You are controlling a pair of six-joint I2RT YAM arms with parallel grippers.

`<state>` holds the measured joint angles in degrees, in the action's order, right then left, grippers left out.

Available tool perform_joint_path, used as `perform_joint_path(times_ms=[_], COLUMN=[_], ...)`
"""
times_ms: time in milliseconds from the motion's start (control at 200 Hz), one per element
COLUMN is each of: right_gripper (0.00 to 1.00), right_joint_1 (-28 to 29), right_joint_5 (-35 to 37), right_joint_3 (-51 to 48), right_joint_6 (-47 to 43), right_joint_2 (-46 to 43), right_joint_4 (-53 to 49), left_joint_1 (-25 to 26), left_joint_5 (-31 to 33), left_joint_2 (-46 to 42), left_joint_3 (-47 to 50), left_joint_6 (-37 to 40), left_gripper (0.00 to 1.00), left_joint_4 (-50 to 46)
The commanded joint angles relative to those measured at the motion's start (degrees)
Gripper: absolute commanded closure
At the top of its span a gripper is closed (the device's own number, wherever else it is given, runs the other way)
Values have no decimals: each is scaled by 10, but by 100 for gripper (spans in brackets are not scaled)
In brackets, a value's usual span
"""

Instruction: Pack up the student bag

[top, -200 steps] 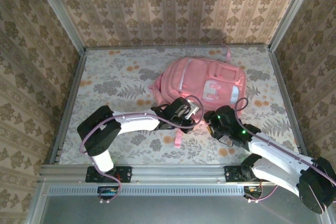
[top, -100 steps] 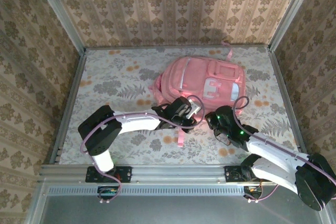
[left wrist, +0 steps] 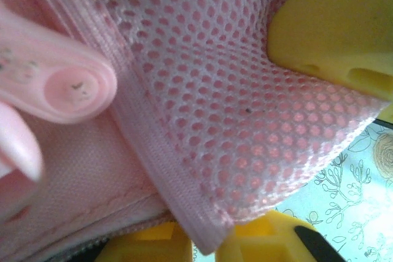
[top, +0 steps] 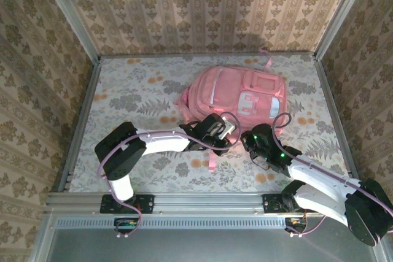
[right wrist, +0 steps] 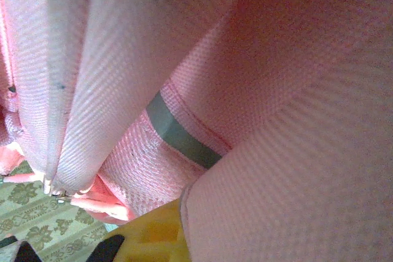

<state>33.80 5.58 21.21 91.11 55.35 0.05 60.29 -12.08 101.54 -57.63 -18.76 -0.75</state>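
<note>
The big soft pink fabric backpack (top: 236, 93) lies on the flowery table (top: 123, 99). The left gripper (top: 229, 137) and right gripper (top: 248, 143) sit side by side at the backpack's near edge.

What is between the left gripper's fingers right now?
The student bag: its pink mesh edge runs between the left gripper's yellow fingers, as the left wrist view shows.

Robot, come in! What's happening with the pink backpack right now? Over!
Left gripper shut on mesh edge of student bag. Right gripper shut at its near edge, grip unclear. Bag flat on table. Nothing blocking.
</note>
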Motion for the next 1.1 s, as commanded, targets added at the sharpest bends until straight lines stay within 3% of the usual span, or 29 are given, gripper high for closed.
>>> perform_joint_path(times_ms=[0, 145, 290, 455, 1095], right_gripper=[100, 100, 100, 100, 100], right_joint_1=[5, 6, 6, 5, 0], right_joint_5=[0, 0, 2, 8, 21], right_joint_3=[7, 6, 5, 10, 31], right_joint_6=[13, 15, 13, 0, -78], right_joint_2=[-5, -4, -6, -6, -17], right_joint_4=[49, 50, 47, 29, -58], left_joint_1=[-5, -8, -13, -15, -83], left_joint_5=[5, 8, 9, 12, 19], left_joint_2=[7, 4, -6, -21, -85], left_joint_3=[-12, -8, 6, 23, 76], left_joint_6=[9, 8, 9, 23, 35], left_gripper=[81, 79, 95, 100, 100], left_joint_4=[-8, -8, 2, -2, -53])
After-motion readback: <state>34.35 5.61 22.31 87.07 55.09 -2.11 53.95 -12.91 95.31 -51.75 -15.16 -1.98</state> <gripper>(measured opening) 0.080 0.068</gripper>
